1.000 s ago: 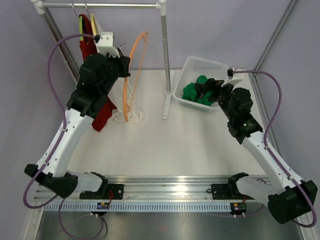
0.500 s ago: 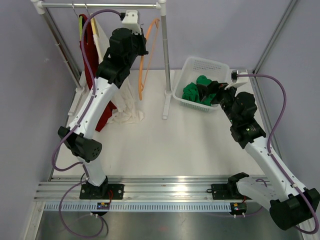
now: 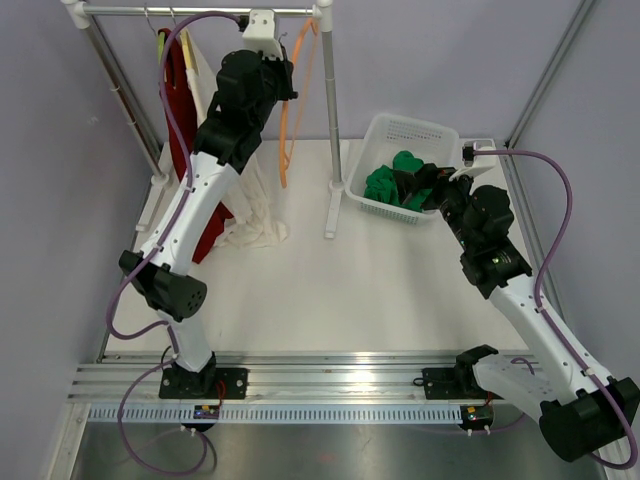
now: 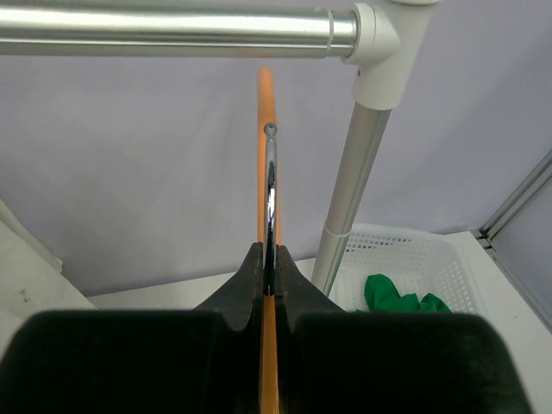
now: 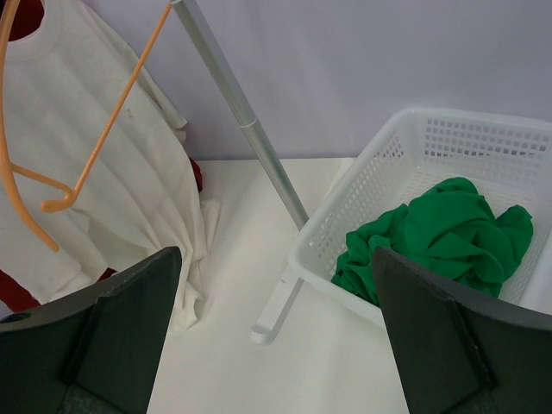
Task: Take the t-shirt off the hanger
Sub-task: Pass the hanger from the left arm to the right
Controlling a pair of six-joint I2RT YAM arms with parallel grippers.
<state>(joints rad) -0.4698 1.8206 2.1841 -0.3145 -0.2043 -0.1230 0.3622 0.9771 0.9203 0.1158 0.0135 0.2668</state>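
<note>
Swinging up and rightward since a second ago, the left arm [image 3: 185,210] is bringing the orange hanger [image 4: 264,95] to the rail [image 4: 172,30] at twelve o'clock, the left gripper [image 4: 269,263] pinching its hook [image 4: 271,177] shut. The right gripper [image 3: 425,180] is hovering wide open over the basket [image 3: 400,128] at two o'clock. The white t-shirt [image 3: 255,195] is drooping at ten o'clock, seemingly clear of that hanger; light and limp, it is probably wanting a bunched pinch near the collar.

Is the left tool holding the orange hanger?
Yes, the left tool is shut on the orange hanger, pinching its metal hook below the rail.
</note>
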